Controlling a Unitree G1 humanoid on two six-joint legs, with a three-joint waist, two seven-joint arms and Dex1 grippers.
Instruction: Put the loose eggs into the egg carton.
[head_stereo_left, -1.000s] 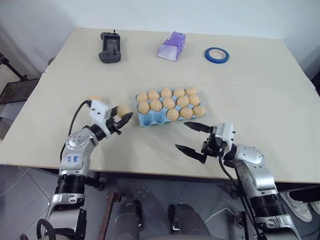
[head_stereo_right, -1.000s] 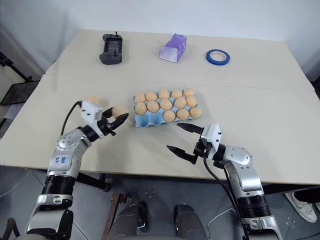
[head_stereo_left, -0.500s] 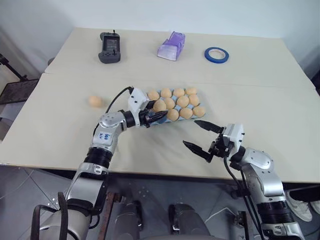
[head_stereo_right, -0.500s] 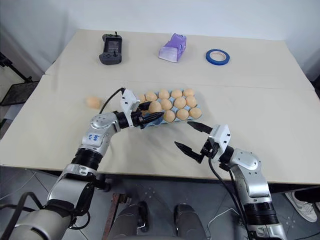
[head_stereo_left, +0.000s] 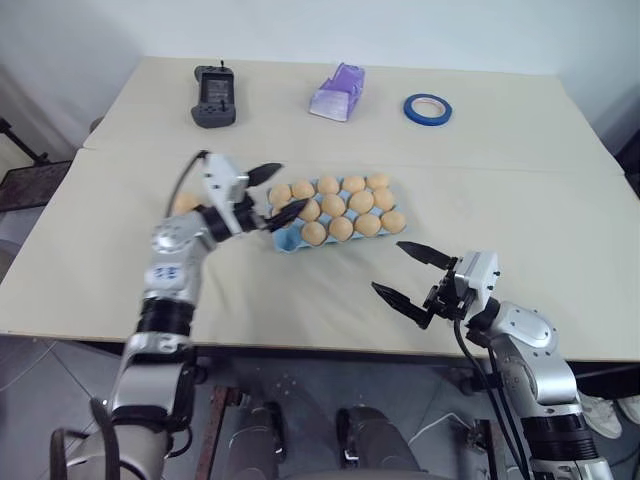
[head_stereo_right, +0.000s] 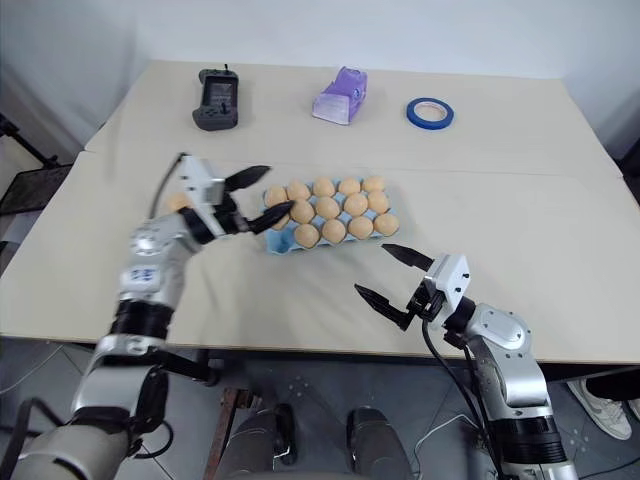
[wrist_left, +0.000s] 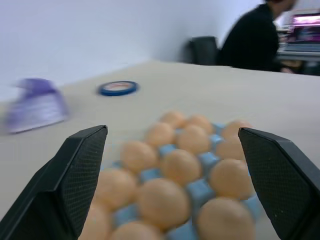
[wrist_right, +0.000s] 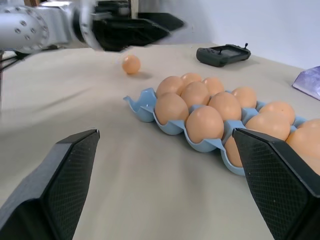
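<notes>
Blue carton (head_stereo_left: 290, 238) sits mid-bench nearly full of eggs (head_stereo_left: 340, 205), one egg (wrist_right: 131, 64) loose on the pale bench (head_stereo_left: 520, 180) to its left, left gripper (head_stereo_left: 276, 192) spread wide over the carton's left end, right gripper (head_stereo_left: 408, 270) spread empty nearby, white wall behind.

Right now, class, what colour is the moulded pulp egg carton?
Light blue moulded pulp egg carton; clearest in the right wrist view.

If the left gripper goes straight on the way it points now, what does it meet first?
Probably the eggs in the light blue moulded pulp egg carton. The open left gripper hangs over the carton's left end, and the filled cups lie straight between its fingers in its wrist view. Height is unclear, so it may pass just above them.
</notes>
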